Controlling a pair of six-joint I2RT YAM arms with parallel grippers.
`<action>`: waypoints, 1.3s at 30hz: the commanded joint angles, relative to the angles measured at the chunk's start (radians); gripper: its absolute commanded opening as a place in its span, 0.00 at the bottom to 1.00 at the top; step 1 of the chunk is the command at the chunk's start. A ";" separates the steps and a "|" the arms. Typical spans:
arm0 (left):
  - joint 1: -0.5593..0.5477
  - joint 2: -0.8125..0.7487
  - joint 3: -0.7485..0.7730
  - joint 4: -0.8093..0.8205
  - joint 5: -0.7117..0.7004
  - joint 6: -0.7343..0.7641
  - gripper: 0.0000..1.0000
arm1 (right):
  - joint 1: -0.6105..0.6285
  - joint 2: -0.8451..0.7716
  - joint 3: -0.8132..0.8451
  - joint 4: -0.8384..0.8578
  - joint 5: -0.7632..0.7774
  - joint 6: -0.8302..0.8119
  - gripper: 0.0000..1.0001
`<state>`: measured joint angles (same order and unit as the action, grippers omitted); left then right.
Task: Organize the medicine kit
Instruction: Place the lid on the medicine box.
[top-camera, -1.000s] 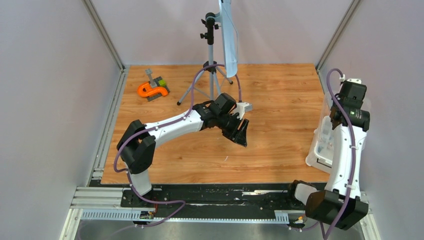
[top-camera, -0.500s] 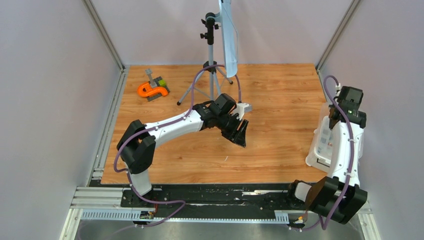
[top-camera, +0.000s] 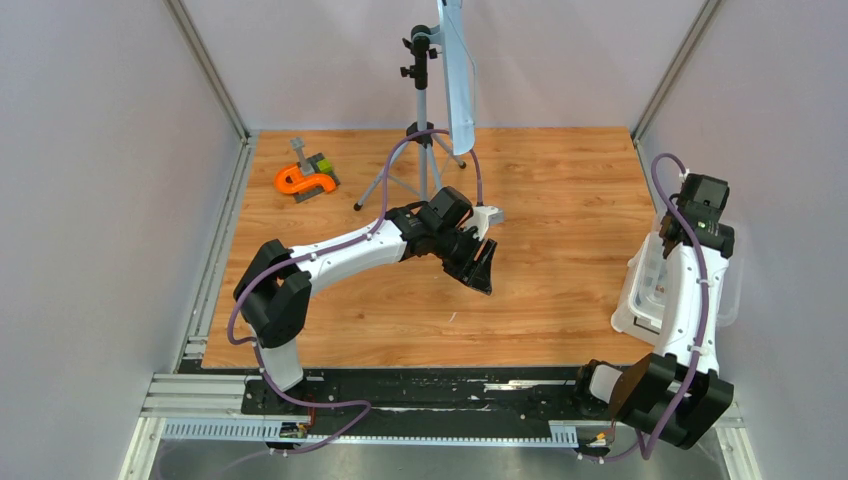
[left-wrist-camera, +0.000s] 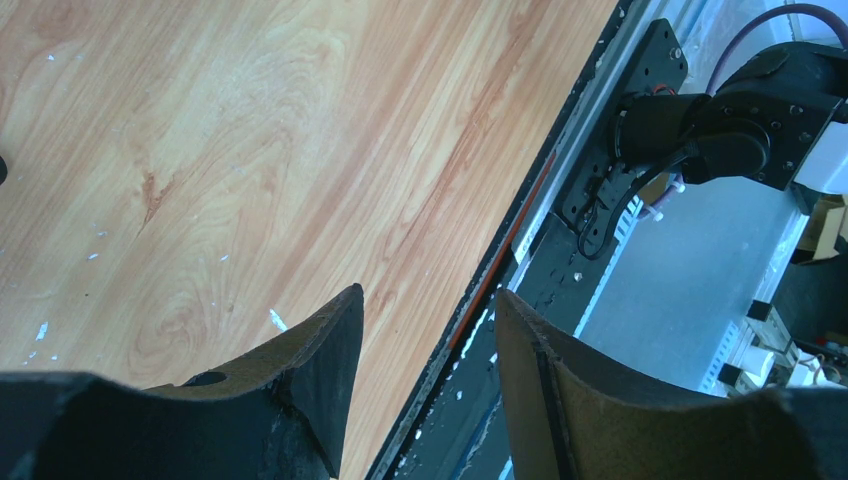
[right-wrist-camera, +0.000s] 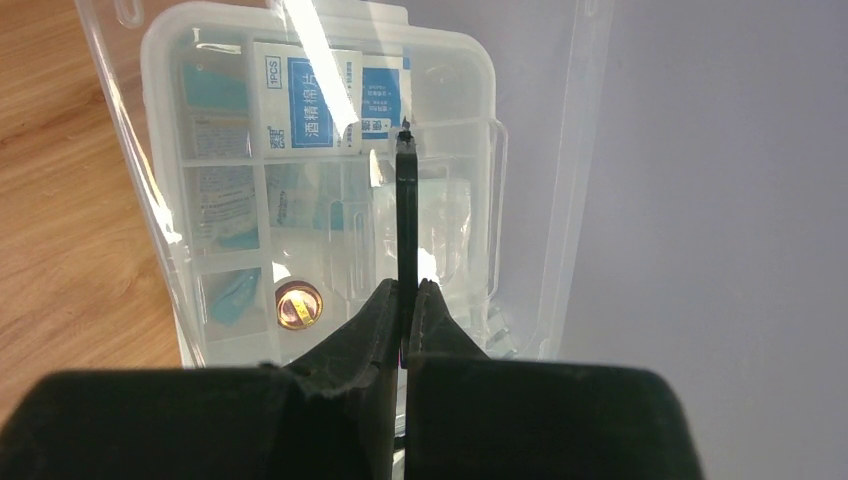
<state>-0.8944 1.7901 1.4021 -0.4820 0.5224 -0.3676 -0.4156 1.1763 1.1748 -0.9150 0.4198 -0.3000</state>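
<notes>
The medicine kit (top-camera: 640, 295) sits at the right edge of the table (top-camera: 540, 200), against the wall, and in the overhead view the right arm hides most of it. The right gripper (right-wrist-camera: 405, 292) is pinched tight on a thin black handle (right-wrist-camera: 405, 200), seen edge-on above the clear tray (right-wrist-camera: 470, 90). Glare on the lid (right-wrist-camera: 560, 200) hides only a little of the packets (right-wrist-camera: 320, 100). The left gripper (left-wrist-camera: 428, 300) hangs partly open over mid-table, holding nothing.
</notes>
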 joint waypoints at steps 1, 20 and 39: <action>-0.001 -0.007 0.011 0.018 0.021 0.028 0.59 | -0.005 -0.039 -0.012 0.026 0.047 0.016 0.00; -0.001 0.055 0.055 -0.024 0.041 0.023 0.59 | -0.060 -0.020 -0.013 -0.066 -0.038 0.161 0.00; -0.003 0.092 0.074 -0.042 -0.008 -0.013 0.59 | -0.052 0.034 -0.012 -0.004 -0.169 0.137 0.00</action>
<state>-0.8944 1.8904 1.4670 -0.5484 0.5098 -0.3721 -0.4805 1.1763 1.1049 -0.9699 0.3031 -0.1627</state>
